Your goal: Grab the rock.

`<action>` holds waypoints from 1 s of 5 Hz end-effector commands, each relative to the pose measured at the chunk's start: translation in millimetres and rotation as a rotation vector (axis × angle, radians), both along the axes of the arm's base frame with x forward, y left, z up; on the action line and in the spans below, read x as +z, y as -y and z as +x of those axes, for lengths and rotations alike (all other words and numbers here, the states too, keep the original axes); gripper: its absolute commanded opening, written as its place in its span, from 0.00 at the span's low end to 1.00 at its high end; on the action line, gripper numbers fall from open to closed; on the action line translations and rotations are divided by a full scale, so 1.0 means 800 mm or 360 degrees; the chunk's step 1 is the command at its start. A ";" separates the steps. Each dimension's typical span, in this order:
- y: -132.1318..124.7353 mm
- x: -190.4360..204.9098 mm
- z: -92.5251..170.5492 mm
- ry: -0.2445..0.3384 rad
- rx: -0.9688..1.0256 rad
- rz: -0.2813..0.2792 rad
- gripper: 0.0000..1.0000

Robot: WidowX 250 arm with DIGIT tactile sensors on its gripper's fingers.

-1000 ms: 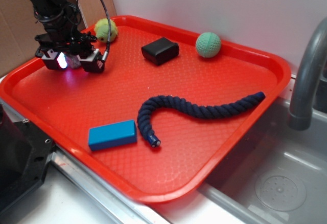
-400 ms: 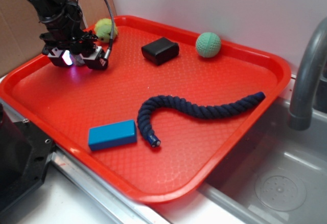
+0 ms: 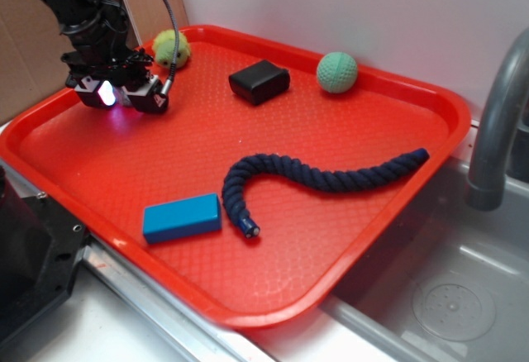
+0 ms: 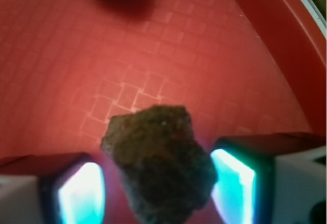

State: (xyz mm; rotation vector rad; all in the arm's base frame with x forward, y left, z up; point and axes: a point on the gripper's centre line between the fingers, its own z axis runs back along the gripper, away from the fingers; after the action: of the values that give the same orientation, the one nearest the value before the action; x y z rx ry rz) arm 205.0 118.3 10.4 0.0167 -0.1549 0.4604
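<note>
Sitting between the pads of the gripper (image 4: 156,185), the rock (image 4: 158,165) has its long axis running from 11 to 5 o'clock; the narrowly parted jaws close around it on the tray (image 4: 61,70).

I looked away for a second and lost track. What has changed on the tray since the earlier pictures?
The tool has shifted slightly toward the tray's far left corner, nearer the yellow-green ball. The wrist view shows the rock between its fingers, on the tray. The black block, green ball, rope and blue block stayed put.
</note>
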 end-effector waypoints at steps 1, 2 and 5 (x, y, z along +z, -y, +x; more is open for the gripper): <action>0.002 -0.005 -0.013 -0.0026 -0.0016 0.0017 0.00; 0.005 -0.006 -0.015 -0.0034 -0.0024 0.0019 0.00; 0.019 0.024 -0.032 -0.0081 -0.0056 -0.0005 0.00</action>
State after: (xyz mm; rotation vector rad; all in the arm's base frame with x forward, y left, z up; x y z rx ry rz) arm 179.6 98.2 22.7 0.0132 -0.0638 0.4225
